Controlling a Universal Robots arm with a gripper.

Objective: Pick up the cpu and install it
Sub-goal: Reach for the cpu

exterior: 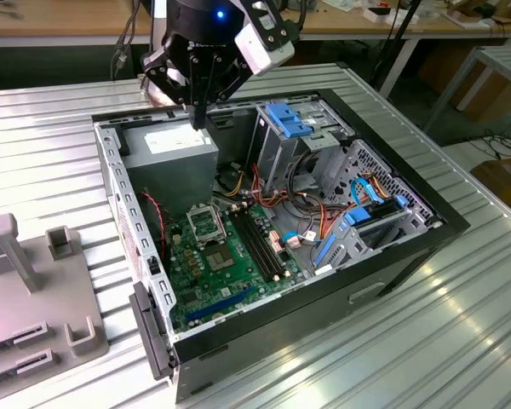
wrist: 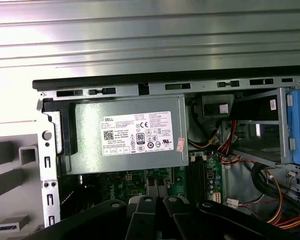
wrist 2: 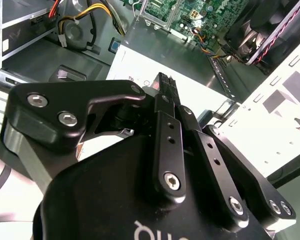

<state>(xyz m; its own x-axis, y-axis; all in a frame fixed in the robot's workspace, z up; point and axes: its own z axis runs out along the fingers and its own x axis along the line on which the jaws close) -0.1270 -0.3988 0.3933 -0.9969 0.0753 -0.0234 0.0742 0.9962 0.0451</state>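
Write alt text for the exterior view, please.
Black robot gripper, jaws shut, hangs above the grey metal power-supply box inside an open black computer case lying on a ribbed metal table. The green motherboard lies exposed beside the box.

The exterior view looks down on the whole computer case [exterior: 112, 183] from farther off. Both wrist views sit close above its power supply [wrist: 127, 135] [wrist 2: 140, 62], the second wrist view looking along the claw [wrist 2: 166, 84].

pincer [exterior: 198, 115] black | power supply [exterior: 172, 158] grey | motherboard [exterior: 206, 271] green | drive brackets [exterior: 289, 119] blue | table [exterior: 51, 136] ribbed silver
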